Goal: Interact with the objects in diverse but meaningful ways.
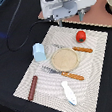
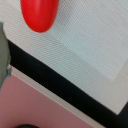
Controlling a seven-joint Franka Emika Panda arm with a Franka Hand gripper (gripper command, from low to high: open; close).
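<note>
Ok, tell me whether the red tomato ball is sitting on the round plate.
No, the red tomato ball rests on the woven mat beside the round plate, apart from its rim in the exterior view.

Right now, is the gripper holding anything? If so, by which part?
Nothing is held, as far as the views show. The gripper hangs above the mat's far edge, apart from the red tomato-like ball. Its fingers aren't clearly visible.
</note>
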